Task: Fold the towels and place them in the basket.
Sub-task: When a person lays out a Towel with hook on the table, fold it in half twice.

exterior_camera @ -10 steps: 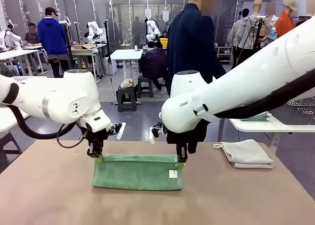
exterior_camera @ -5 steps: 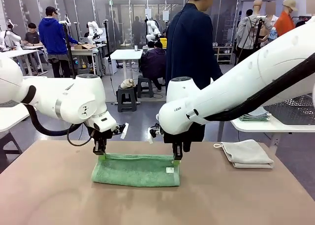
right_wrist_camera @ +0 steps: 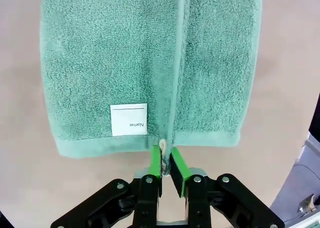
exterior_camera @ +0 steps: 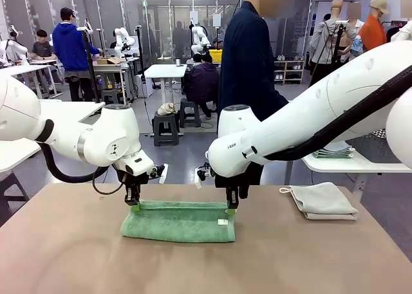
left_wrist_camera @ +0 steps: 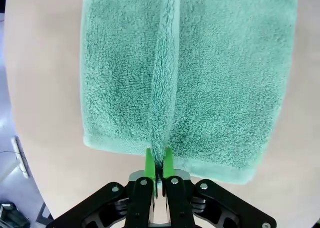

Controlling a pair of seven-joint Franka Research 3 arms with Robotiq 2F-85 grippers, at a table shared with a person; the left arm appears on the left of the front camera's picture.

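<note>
A green towel (exterior_camera: 178, 222) lies doubled over on the brown table, its white label (exterior_camera: 223, 222) near the right end. My left gripper (exterior_camera: 134, 204) is shut on the towel's raised far-left corner; the left wrist view shows the green pads (left_wrist_camera: 151, 162) pinching the terry fold (left_wrist_camera: 165, 88). At the far-right corner my right gripper (exterior_camera: 230, 208) is shut too, pads (right_wrist_camera: 155, 163) clamped on the hem beside the label (right_wrist_camera: 129, 119). A cream-white towel (exterior_camera: 322, 199) lies folded at the table's right. The basket is partly in view.
A person in dark clothes (exterior_camera: 248, 62) stands at the far side of the table (exterior_camera: 206, 268), behind the right arm. A white side table (exterior_camera: 360, 162) with folded cloth sits at the right.
Both grippers have carried the towel's top edge toward the far side and lower, so the green towel lies flatter and shorter front to back. The person turned sideways.
</note>
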